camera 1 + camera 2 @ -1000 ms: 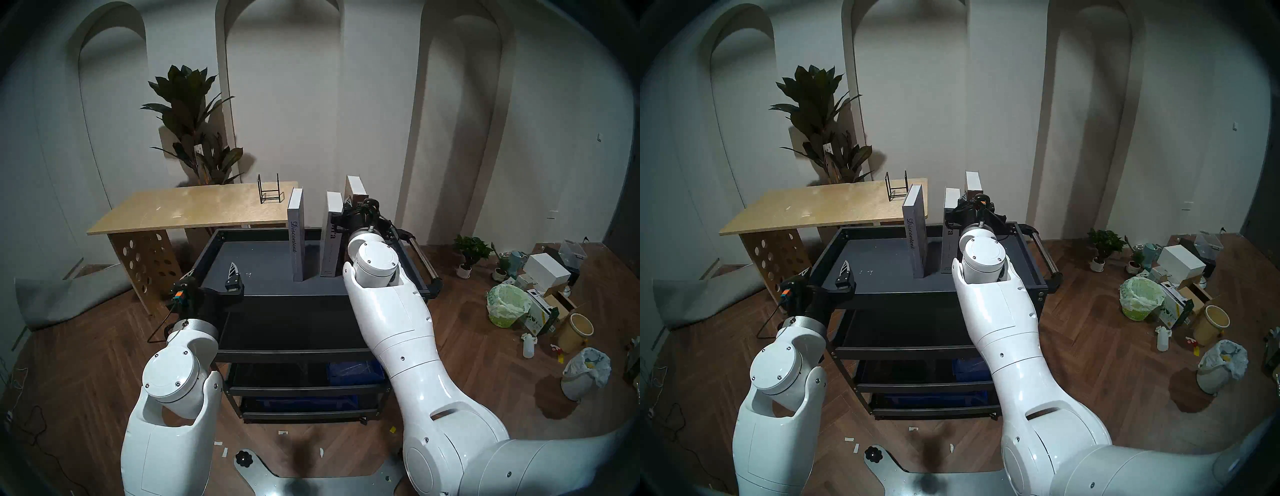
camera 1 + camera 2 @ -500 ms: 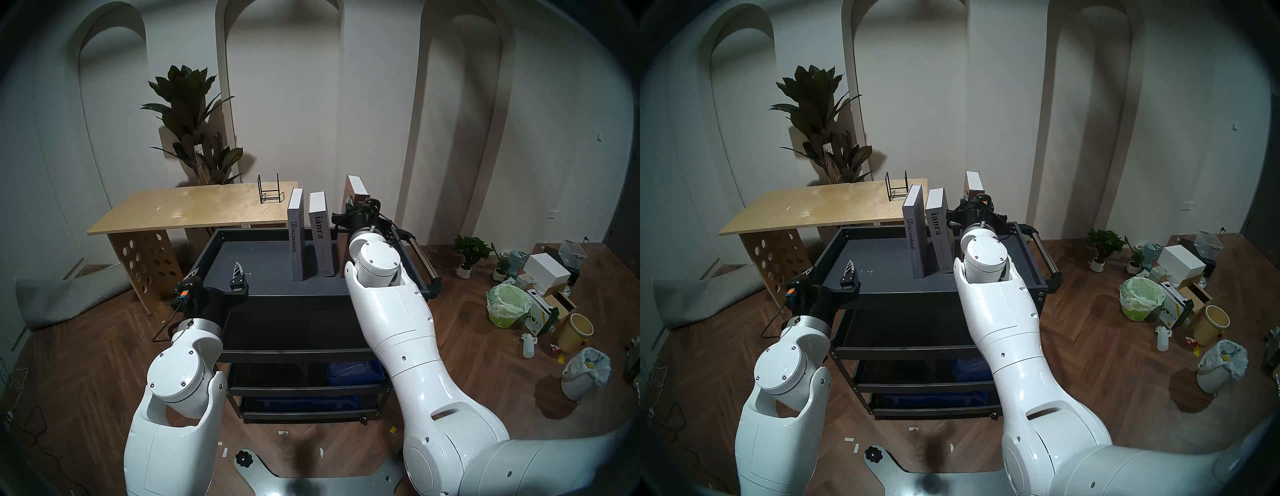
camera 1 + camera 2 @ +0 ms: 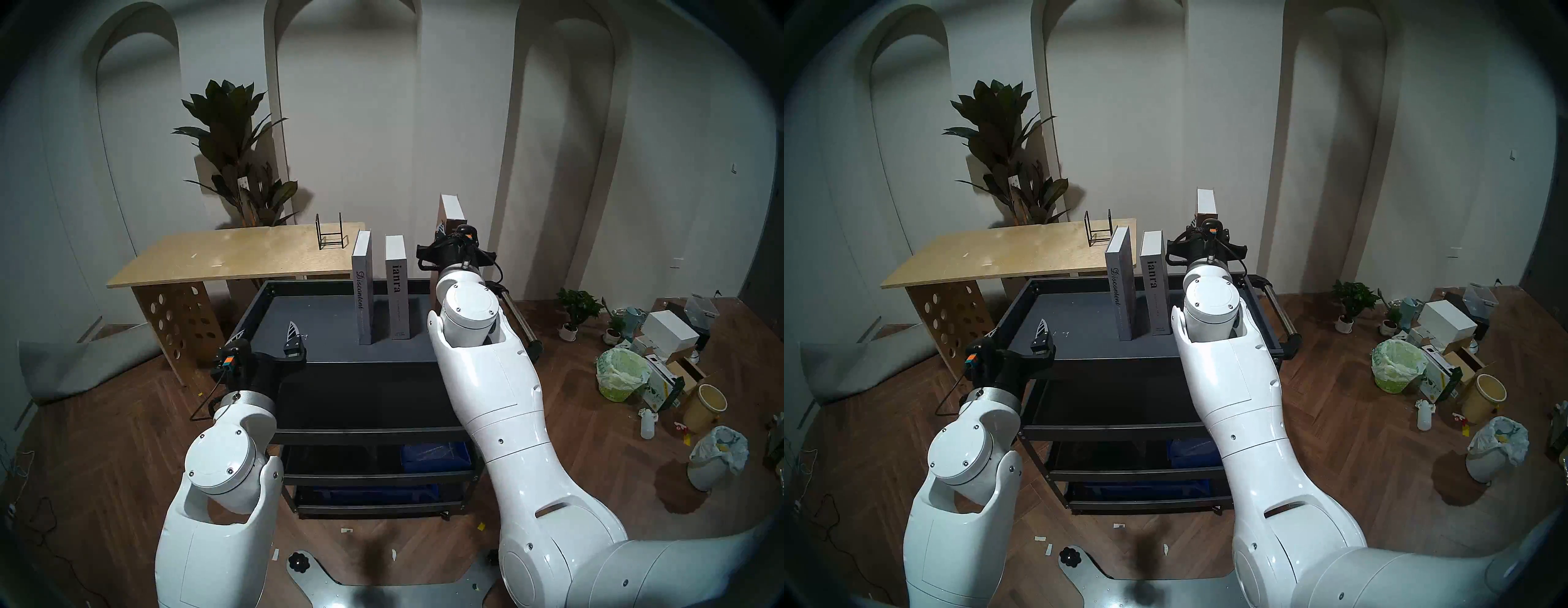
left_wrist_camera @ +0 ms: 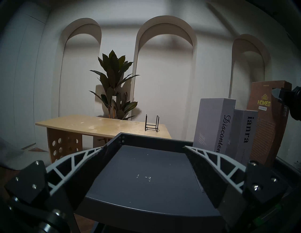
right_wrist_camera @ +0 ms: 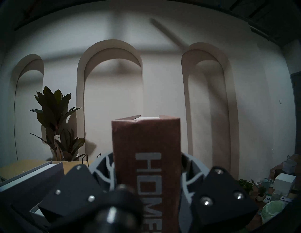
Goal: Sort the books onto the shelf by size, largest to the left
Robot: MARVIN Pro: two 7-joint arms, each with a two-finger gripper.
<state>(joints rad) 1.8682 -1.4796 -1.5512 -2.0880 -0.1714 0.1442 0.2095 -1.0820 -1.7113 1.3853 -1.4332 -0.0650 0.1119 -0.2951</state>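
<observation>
Books are still out of order on the black metal cart's rimmed top tray (image 3: 322, 322). Nearest me, the left gripper (image 4: 145, 156) hangs open and empty over the tray's left side. Further in, the grey "Discontent" hardback (image 3: 363, 293) and the shorter light grey "ianra" hardback (image 3: 396, 293) stand upright, apart. Beyond them the right gripper (image 5: 147, 179) is clamped on the tall brown "HOMES" hardback (image 3: 449, 212); it looks raised, though its foot is hidden. It belongs leftmost, so I'd say nothing is sorted yet
</observation>
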